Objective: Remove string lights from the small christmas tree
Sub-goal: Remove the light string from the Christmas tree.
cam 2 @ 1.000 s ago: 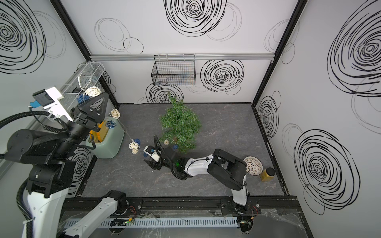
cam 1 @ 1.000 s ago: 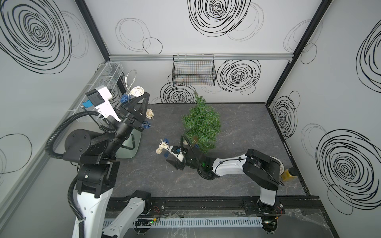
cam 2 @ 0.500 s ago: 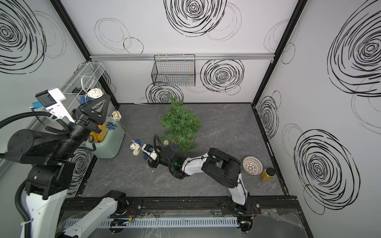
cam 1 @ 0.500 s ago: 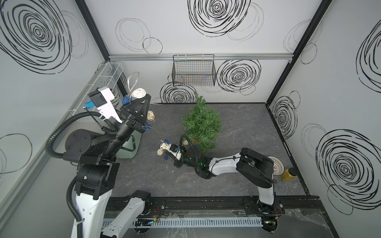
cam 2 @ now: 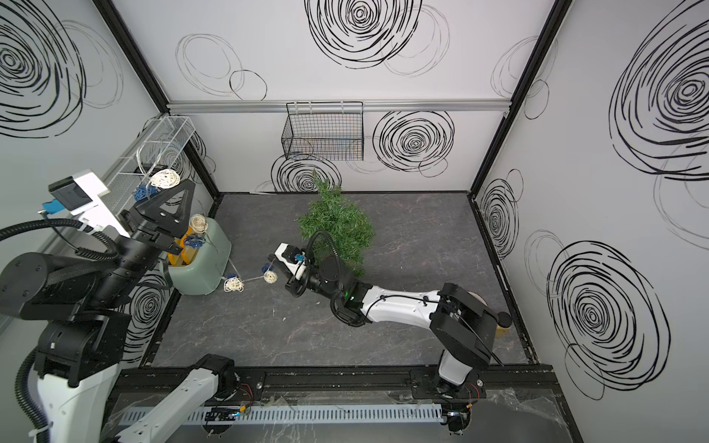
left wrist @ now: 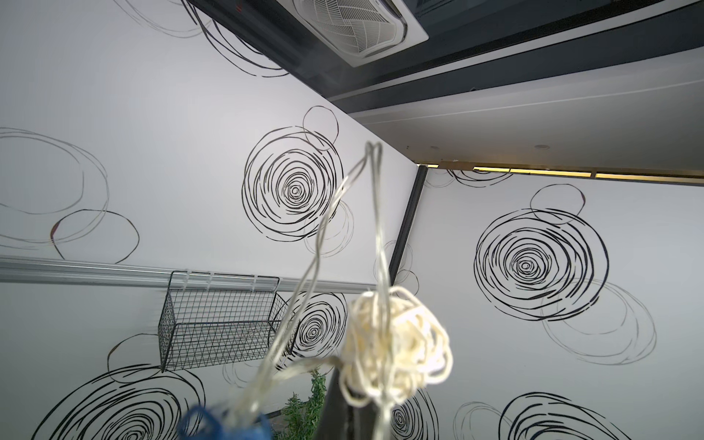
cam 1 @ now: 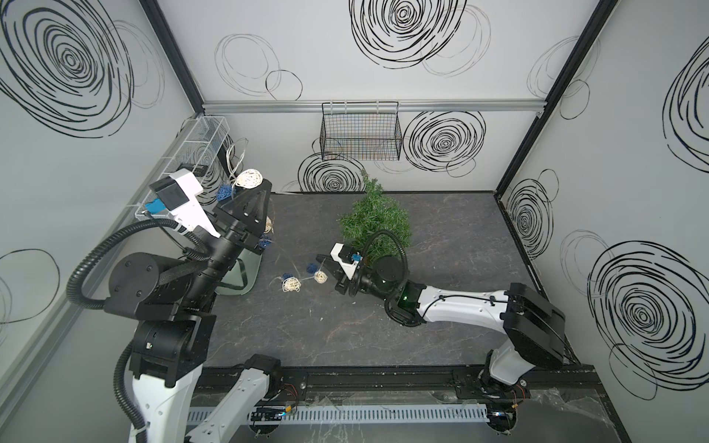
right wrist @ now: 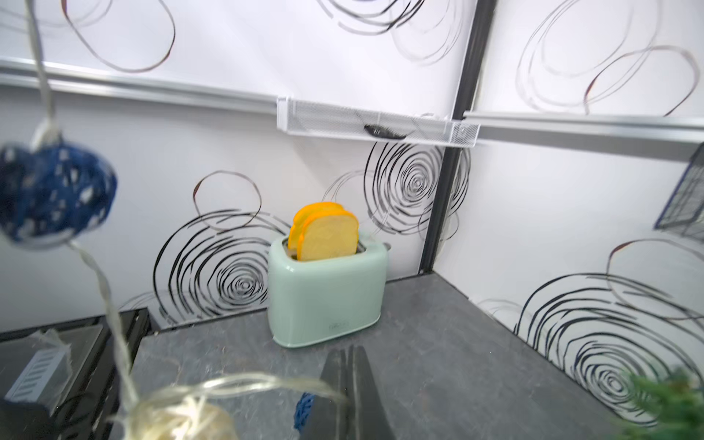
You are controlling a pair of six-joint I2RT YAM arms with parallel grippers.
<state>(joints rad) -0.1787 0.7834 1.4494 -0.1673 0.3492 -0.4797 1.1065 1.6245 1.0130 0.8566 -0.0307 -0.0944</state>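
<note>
Since a second ago: right gripper point(cam 1: 325, 264) fingers went from apart to together; right arm point(cam 1: 460, 307) elbow swung out toward the right edge of the table point(cam 1: 441, 237), forearm now stretched well above the surface; left arm point(cam 1: 153, 280) barely shifted.

Left arm: base at front-left corner, folded up steeply; left gripper point(cam 1: 264, 187) raised high over the left edge, tips aimed at the rear-right corner; closed on the string lights point(cam 1: 291, 284), with wire loops and a cream ball point(cam 1: 248, 178) sticking out past the tips.

Right arm: base at front-right corner, wrist raised over mid-table, tips pointing at the left edge; fingers point(right wrist: 365, 400) pressed together with the wire running into them, so pinched on the strand.

The small christmas tree point(cam 1: 374, 218) stands near the middle of the far edge, just behind the right wrist; foot hidden by the arm.

Toaster point(cam 2: 199, 264) near the left edge, below the raised left gripper.

Strand sags from the left gripper past the toaster to the right tips, in front of the tree; can't tell if any wire still reaches the branches.

Views: right wrist alone shows the toaster whole, with two toast slices point(right wrist: 324, 236); left wrist shows one dark finger edge, the cream ball, a blue ball point(left wrist: 224, 423) and the wire basket point(left wrist: 221, 324) on the rear wall; in a top view the left arm hides most of the toaster.
</note>
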